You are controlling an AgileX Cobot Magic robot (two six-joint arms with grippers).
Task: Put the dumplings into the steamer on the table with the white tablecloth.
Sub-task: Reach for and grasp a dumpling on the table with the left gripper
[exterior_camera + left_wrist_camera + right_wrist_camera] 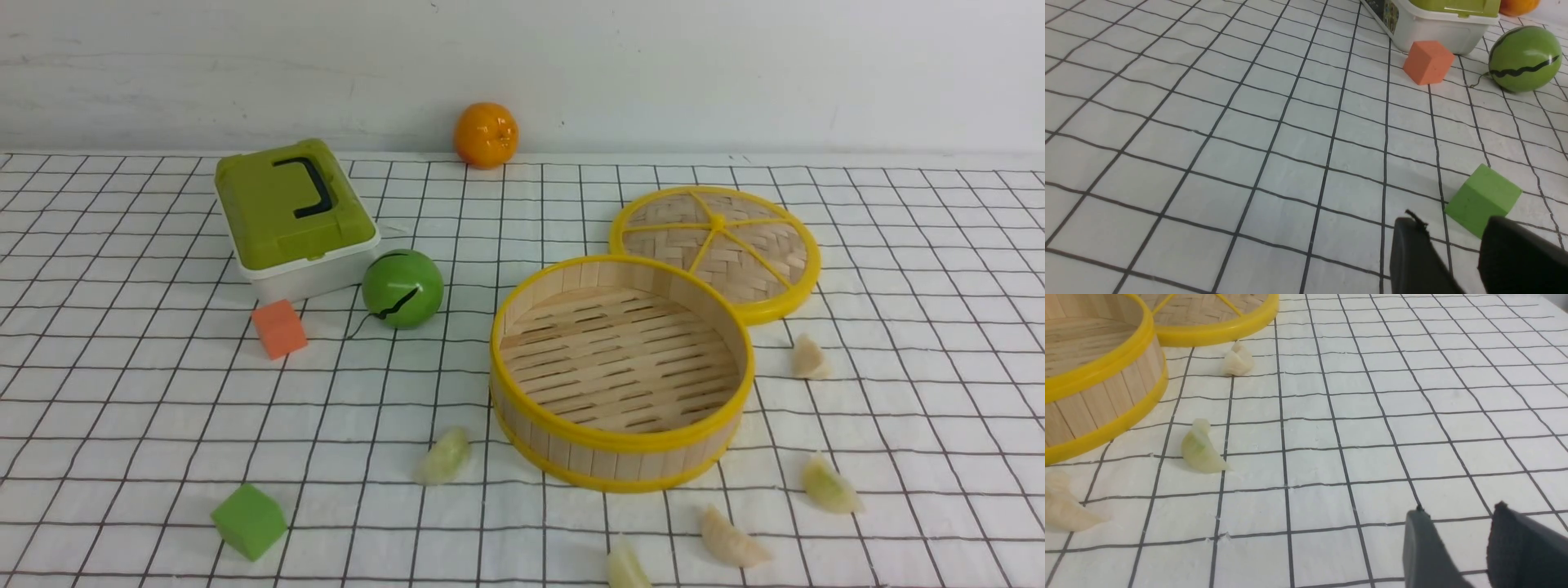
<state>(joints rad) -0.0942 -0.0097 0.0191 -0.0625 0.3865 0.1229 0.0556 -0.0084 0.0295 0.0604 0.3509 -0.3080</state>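
Observation:
The bamboo steamer [620, 445] stands empty on the white gridded tablecloth [147, 408], right of centre; its wall also shows in the right wrist view [1106, 396]. Several dumplings lie on the cloth around it: a pale green one at its front left [445, 456], one at its right [808, 358], and three in front [829, 486] [731, 539] [627, 565]. Three show in the right wrist view [1237, 361] [1200, 449] [1063, 504]. My left gripper [1453, 228] is open and empty beside the green cube. My right gripper [1457, 514] is open and empty over bare cloth.
The woven lid [717, 245] lies flat on the cloth at the steamer's far side. A green-lidded white box [294, 216], a green ball [402, 287], an orange cube [279, 328], a green cube [249, 520] and an orange fruit [486, 135] sit on the left and at the back.

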